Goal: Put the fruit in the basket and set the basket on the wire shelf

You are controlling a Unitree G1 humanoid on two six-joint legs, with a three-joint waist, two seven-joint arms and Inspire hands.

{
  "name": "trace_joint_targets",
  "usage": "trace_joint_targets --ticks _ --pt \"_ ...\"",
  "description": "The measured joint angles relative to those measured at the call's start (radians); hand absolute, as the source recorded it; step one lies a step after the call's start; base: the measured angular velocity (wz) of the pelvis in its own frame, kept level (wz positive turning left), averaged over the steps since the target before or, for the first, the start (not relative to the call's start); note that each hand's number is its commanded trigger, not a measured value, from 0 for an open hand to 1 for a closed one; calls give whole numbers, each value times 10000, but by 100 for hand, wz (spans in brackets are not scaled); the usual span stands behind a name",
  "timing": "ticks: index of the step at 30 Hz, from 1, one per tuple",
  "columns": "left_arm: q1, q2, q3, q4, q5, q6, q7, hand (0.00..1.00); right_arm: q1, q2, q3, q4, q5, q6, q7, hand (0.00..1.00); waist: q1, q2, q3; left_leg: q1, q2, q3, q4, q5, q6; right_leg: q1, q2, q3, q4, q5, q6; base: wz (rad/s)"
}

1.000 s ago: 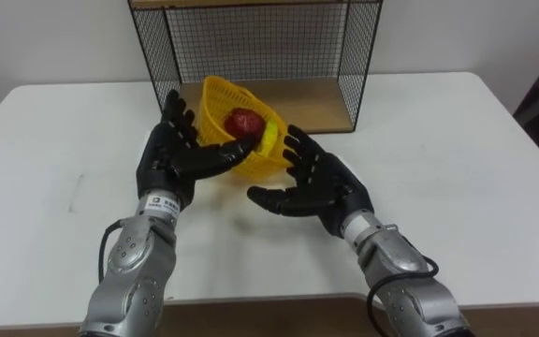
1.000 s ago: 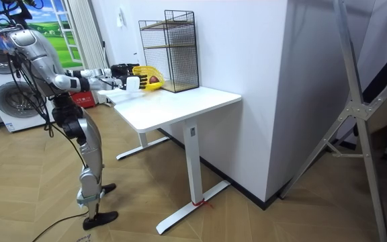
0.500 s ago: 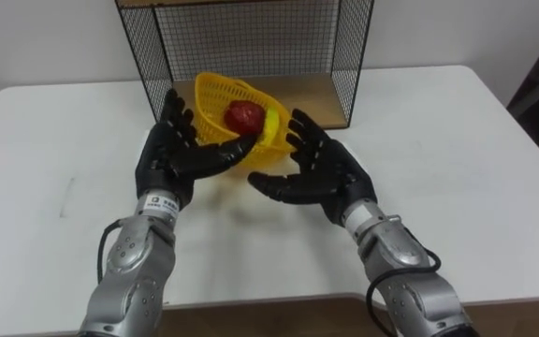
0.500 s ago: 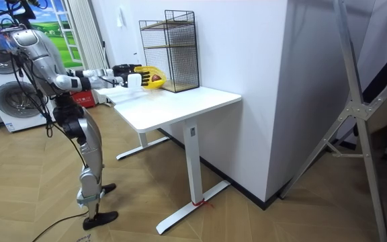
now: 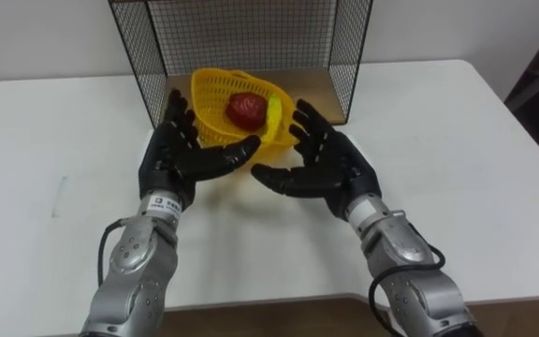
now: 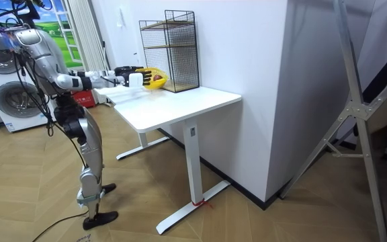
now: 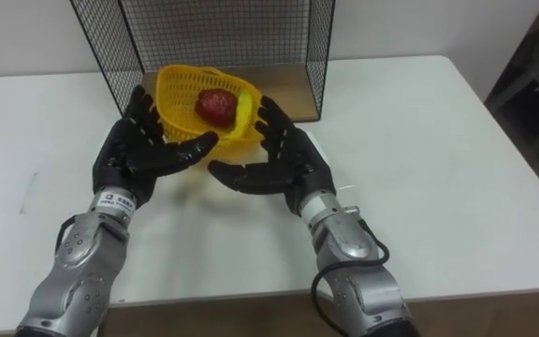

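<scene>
Centre frame, the left hand (image 5: 178,157) and right hand (image 5: 324,168) are spread flat, fingers straight. Their palms cup the tilted yellow basket (image 5: 209,101) from either side instead of curling round it. The basket sits just above them, at the open front of the wire shelf (image 5: 251,37) in the upper centre. The sound move, I judge, is to level both palms, push forward evenly until the base rests fully on the shelf's wooden floor (image 5: 312,89), then part the hands. There is one basket holding one red fruit (image 5: 244,109) and one yellow fruit (image 5: 273,110), one shelf, and one white counter (image 5: 457,150).
</scene>
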Motion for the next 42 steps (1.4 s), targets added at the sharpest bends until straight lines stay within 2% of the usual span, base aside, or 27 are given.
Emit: trace_joint_targets --ticks 9,15,20,21,23,25,27,28,29,30,31,33,34,35,36,37,38,39,40,41,42 --pt "-1 -36 28 -2 192 146 1 0 -244 -12 -187 -1 -448 0 11 0 -12 -54 -24 95 1 28 7 0 1 17 -2 43 0 0 1 -1" --pt "-3 -57 43 -5 202 154 2 0 -462 -13 -269 -3 -743 0 12 0 -28 -204 -105 101 12 28 56 1 1 43 0 51 12 0 0 0" --pt "1 -24 55 -7 183 171 0 0 -459 -19 -279 -3 -741 0 65 0 48 -237 -96 115 72 26 460 -16 -13 214 12 35 59 -3 -6 -1" --pt "0 -28 62 -7 184 171 0 0 -460 -20 -291 -3 -726 0 89 0 58 -233 -93 70 151 24 680 -63 -64 173 55 45 237 -37 -27 -4" --pt "-33 -22 108 -21 195 164 0 0 -466 -32 -298 -47 -691 0 153 0 107 -218 -97 -113 403 -5 1232 -445 -139 10 215 12 698 -307 -148 -4" --pt "-69 -9 170 -9 282 158 1 0 -485 -8 -312 -85 -751 -14 177 0 272 -251 -75 -640 830 -155 2414 -983 -343 -537 480 2 1872 -856 -377 -7" --pt "-64 -9 170 -5 294 157 1 0 -524 6 -308 -83 -743 -14 214 0 288 -289 -49 -1010 1036 -305 3231 -1232 -470 -898 576 -40 2688 -1331 -540 5" --pt "-63 -9 170 12 281 161 0 0 -512 -26 -297 -66 -732 -14 234 0 282 -287 -27 -1183 1080 -447 3692 -1270 -511 -1011 584 -75 3113 -1609 -622 12" --pt "-63 -14 170 15 247 162 0 0 -513 -28 -296 -63 -729 -13 236 0 279 -270 -9 -1248 1102 -467 3891 -1266 -510 -1058 579 -32 3287 -1719 -653 5" --pt "-62 -43 170 27 81 162 0 0 -513 -25 -313 -63 -721 -13 230 0 276 -197 43 -1357 1184 -489 4305 -1229 -491 -1099 596 1 3559 -1951 -710 -10" --pt "-64 -36 191 55 96 162 0 0 -520 -15 -312 -64 -715 -13 232 0 329 -177 19 -1517 1195 -563 4574 -1112 -429 -1231 578 108 3769 -2083 -749 -16" --pt "-103 -35 279 61 91 159 1 0 -619 38 -305 -64 -709 -14 230 0 258 -263 -10 -1655 1156 -601 4647 -844 -431 -1365 626 255 3904 -2111 -863 -6" --pt "-111 -15 280 66 131 158 1 0 -684 62 -242 -64 -704 -14 222 0 287 -378 68 -1745 1108 -575 4628 -649 -389 -1376 726 553 3887 -2048 -1010 3" --pt "-106 -5 278 75 143 159 1 0 -707 65 -240 -71 -712 -14 222 0 275 -496 77 -1914 1012 -648 4615 -561 -352 -1373 715 679 3893 -2000 -1140 17" --pt "-141 5 261 79 188 164 0 0 -793 37 -312 -81 -732 -14 223 0 163 -636 27 -2293 495 -782 4206 -523 -325 -1488 672 925 3850 -1974 -1225 24" --pt "-209 -100 208 76 199 164 -1 0 -894 -60 -428 -86 -806 -14 227 0 197 -764 4 -2665 -9 -780 3269 -382 -249 -1678 652 1259 3839 -1962 -1212 17" --pt "-211 -163 211 77 189 164 -1 0 -943 -90 -471 -85 -849 -12 228 0 250 -752 4 -2776 -184 -736 2743 -226 -218 -1710 646 1357 3805 -1920 -1217 -25" --pt "-204 -246 231 122 178 166 -1 0 -964 -114 -444 -80 -849 -8 231 0 399 -695 -1 -2867 -394 -719 1941 423 2 -1680 666 1566 3727 -1863 -1153 -60" --pt "-205 -215 270 133 179 165 -1 0 -961 -129 -417 -81 -834 -4 247 0 561 -647 -80 -2848 -393 -731 1701 948 102 -1636 679 1618 3657 -1839 -1121 -58" --pt "-212 -145 276 124 179 164 -1 0 -961 -110 -409 -81 -804 -4 274 0 528 -655 -121 -2827 -401 -747 1735 1071 234 -1599 705 1622 3609 -1865 -1085 -22" --pt "-220 -15 252 124 180 165 0 0 -964 -129 -385 -84 -711 -4 352 0 420 -678 -141 -2778 -406 -725 1909 1028 361 -1446 684 1504 3392 -1906 -1001 0"
